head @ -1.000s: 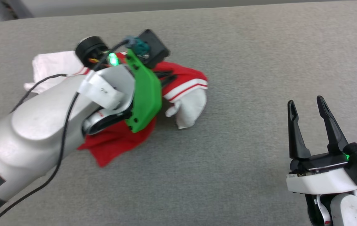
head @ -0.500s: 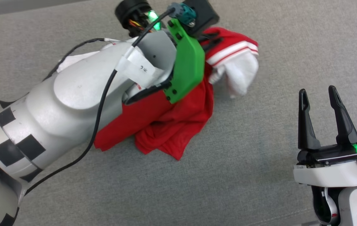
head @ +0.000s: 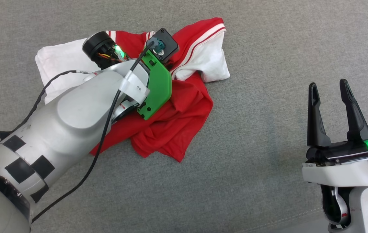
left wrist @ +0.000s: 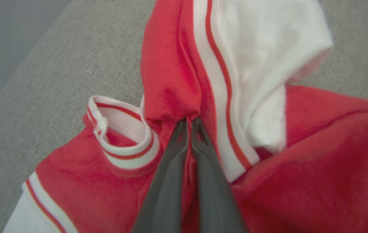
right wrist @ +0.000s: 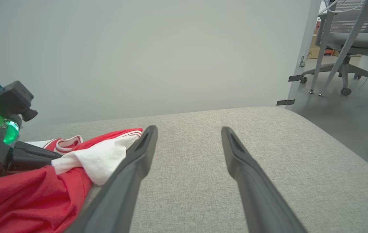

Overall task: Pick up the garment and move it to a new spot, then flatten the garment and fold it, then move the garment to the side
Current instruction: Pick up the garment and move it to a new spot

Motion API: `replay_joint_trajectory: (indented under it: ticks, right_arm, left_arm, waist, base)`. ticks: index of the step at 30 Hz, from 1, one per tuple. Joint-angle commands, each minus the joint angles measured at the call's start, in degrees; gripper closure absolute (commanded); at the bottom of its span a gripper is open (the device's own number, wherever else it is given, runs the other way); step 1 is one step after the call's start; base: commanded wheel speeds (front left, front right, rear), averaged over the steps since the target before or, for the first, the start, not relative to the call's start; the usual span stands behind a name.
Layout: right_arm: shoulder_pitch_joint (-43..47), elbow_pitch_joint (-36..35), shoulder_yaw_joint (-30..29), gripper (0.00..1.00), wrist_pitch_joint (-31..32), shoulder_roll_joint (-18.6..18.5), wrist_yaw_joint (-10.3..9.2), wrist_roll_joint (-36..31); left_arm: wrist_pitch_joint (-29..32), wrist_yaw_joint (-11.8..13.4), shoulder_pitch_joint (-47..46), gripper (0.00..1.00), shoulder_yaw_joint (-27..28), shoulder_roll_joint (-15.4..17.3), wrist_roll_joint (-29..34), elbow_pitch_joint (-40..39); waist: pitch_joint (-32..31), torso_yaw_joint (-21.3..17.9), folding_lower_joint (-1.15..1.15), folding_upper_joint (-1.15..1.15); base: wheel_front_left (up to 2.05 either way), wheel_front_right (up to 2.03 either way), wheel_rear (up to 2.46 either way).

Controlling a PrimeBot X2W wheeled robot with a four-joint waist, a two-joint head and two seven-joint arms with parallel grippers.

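Two grippers are at work over a grey cushioned surface (head: 268, 48). The left gripper (left wrist: 189, 124) is pinched tight on the garment (head: 177, 123). In the left wrist view its two dark fingers (left wrist: 167, 181) press together with a fold of red cloth caught at their tips, just beside the red-and-white striped band of a sleeve.

The garment lies bunched on the surface at the far left of the scene, partly under the left arm (head: 74, 113). The arm's green bracket (head: 156, 87) sits over the middle of the heap. One white sleeve (head: 210, 61) sticks out to the right on the far side, folded against the red body. The other white sleeve (head: 57, 64) spreads to the left and is partly covered by the arm. The striped neck trim (left wrist: 122, 142) curls up in a loop just left of the pinching fingertips in the wrist view. The crumpled red body trails toward the near side and ends in a pointed corner (head: 179, 158) on the cushion. A black cable (head: 103, 136) runs along the left arm.

The right gripper (head: 328, 85) hangs at the near right, well apart from the garment. Its jaws are spread wide with nothing between them, and its fingers point toward the far side. It does not touch the surface. In the right wrist view, bare grey fabric lies between its fingers and the garment sits at the left edge. Beyond the cushion's far edge stands a pale wall (right wrist: 138, 48), and to the right an office chair (right wrist: 349, 42) stands on a grey floor (right wrist: 339, 110).
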Motion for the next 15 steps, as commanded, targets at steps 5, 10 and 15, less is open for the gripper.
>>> replay_joint_trajectory:
  ticks: [5,10,15]
  right_arm:
    - [-0.65,0.46,0.31,0.00,-0.26,0.09,-0.05,-0.12]
    - [1.49,1.17,-0.09,0.00,-0.26,0.09,-0.05,-0.76]
    - [3.93,1.96,-0.54,0.00,-0.26,0.09,-0.05,-1.66]
  left_arm:
    - [-7.89,0.12,1.34,0.00,-0.49,-1.25,0.41,3.05]
    - [-19.70,0.43,1.24,0.00,0.71,-2.83,1.73,5.59]
    - [-27.93,5.22,4.26,0.00,3.64,-3.30,1.93,6.41]
  waist:
    - [-2.19,1.10,0.00,0.00]
    - [-6.66,2.76,0.00,0.00]
    - [-11.11,4.78,0.00,0.00]
  base:
    - [0.00,0.00,0.00]
    - [0.00,0.00,0.00]
    - [0.00,0.00,0.00]
